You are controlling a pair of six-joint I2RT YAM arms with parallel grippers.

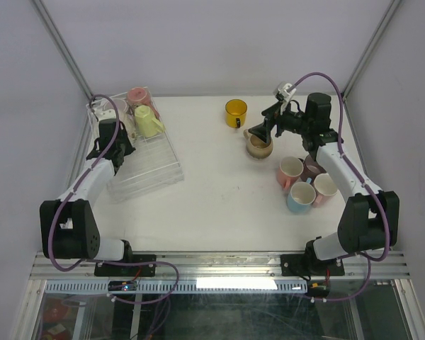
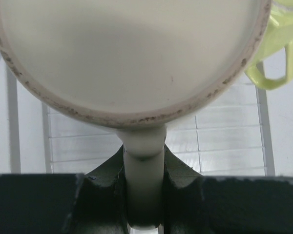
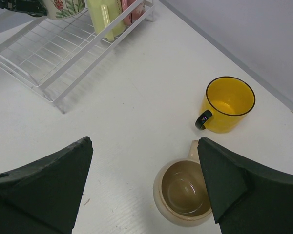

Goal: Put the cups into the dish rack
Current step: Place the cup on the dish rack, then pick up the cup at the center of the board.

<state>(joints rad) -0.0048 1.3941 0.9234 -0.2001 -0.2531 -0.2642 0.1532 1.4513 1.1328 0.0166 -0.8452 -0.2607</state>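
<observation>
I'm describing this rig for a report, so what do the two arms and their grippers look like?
Both the left arm and right arm have white links between chunky black joints, each trailed by a looping purple cable. The right gripper has two dark, matte, wedge-shaped fingers; the left gripper looks equally dark.

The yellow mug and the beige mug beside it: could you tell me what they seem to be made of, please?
Yellow mug: likely glazed ceramic, perhaps enamel; smooth glossy wall, thin dark rim, black handle.
Beige mug: probably glazed ceramic; thick rounded rim, shine inside.
</observation>
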